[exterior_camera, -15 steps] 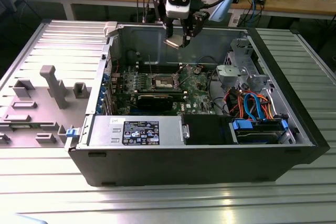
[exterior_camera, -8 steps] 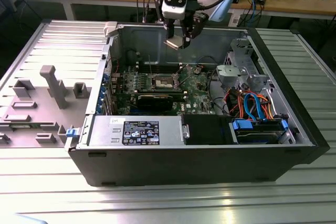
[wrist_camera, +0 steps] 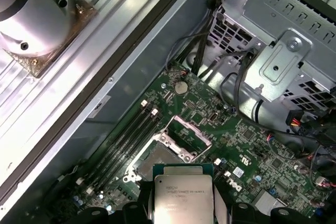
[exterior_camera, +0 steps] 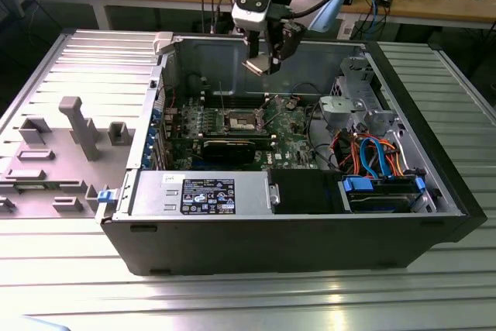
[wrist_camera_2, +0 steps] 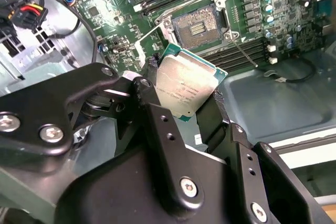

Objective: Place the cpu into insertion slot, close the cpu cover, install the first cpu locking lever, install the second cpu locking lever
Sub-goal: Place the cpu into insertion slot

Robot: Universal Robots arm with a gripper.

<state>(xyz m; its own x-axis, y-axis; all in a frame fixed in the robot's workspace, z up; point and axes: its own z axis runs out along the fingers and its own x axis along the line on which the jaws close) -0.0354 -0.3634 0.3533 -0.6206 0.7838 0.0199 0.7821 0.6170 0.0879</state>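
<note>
**Status: cpu carried over the insertion slot**

1. Check the tool [wrist_camera_2: 185, 83]. In the second wrist view its two fingers [wrist_camera_2: 152, 66] are pressed against opposite edges of the cpu [wrist_camera_2: 186, 87], pinching it with the metal top facing the camera. The chip hangs clear of the board and touches nothing else.

2. Locate the insertion slot [wrist_camera_2: 198, 24]. It sits in the green board [exterior_camera: 291, 133] inside the open computer case [exterior_camera: 310, 230], which lies on its side on the ribbed counter [exterior_camera: 387, 300]. The dark pin field is exposed and holds no chip.

3. Confirm the cpu cover [wrist_camera: 187, 131]. In the first wrist view it appears swung up off the slot, standing just beside it.

4. Note the governing relation. In the exterior view the tool [exterior_camera: 263, 63] hangs well above the board, near the case's upper rim. The slot [exterior_camera: 242, 122] lies below it and slightly toward the exterior view's left. The chip is nearly square, so it has no long axis. In the first wrist view its edges look turned relative to the slot's border, though the camera angle may account for that.

5. Judge the placement as not yet made.
</note>
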